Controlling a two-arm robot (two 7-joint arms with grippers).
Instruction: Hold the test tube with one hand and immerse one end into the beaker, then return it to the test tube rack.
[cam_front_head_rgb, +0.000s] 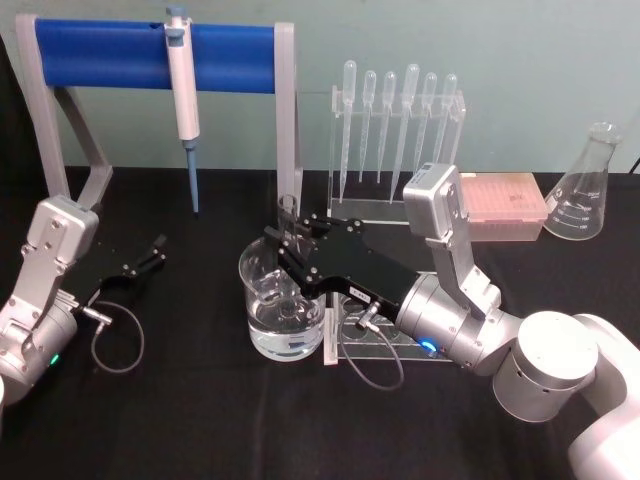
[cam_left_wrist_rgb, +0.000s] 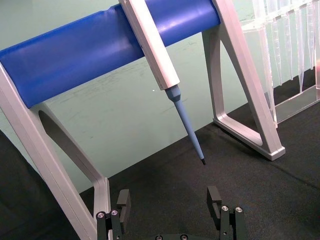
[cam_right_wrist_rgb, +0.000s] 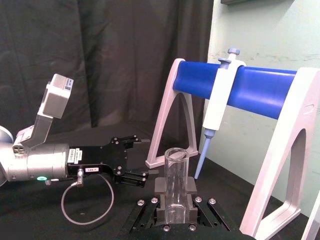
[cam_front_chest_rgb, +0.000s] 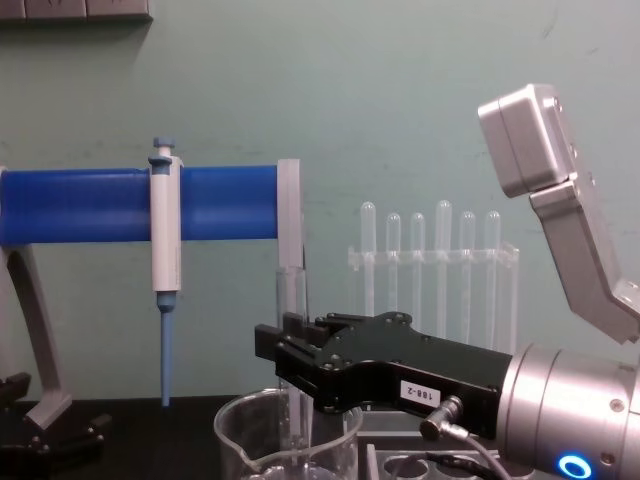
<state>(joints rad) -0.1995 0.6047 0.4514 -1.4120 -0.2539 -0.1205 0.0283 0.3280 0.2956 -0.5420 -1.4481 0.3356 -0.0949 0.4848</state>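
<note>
My right gripper (cam_front_head_rgb: 287, 256) is shut on the test tube (cam_front_head_rgb: 289, 215), a clear glass tube held upright. The tube's lower end reaches down inside the beaker (cam_front_head_rgb: 262, 330), a wide glass beaker partly filled with clear liquid. In the chest view the test tube (cam_front_chest_rgb: 292, 310) passes between the black fingers of the right gripper (cam_front_chest_rgb: 290, 368) and into the beaker (cam_front_chest_rgb: 250, 440). The right wrist view shows the test tube (cam_right_wrist_rgb: 176, 175) clamped between the pads, open rim up. My left gripper (cam_front_head_rgb: 152, 252) rests open at the left; its fingers (cam_left_wrist_rgb: 215, 197) hold nothing.
A white-and-blue pipettor (cam_front_head_rgb: 183, 90) hangs on the blue-barred stand (cam_front_head_rgb: 100, 55) at the back. Behind the beaker is a clear rack with several plastic pipettes (cam_front_head_rgb: 395, 130). A clear tube rack (cam_front_head_rgb: 385, 345) lies beside the beaker. A flask (cam_front_head_rgb: 588, 185) and a pink tip box (cam_front_head_rgb: 505, 205) stand back right.
</note>
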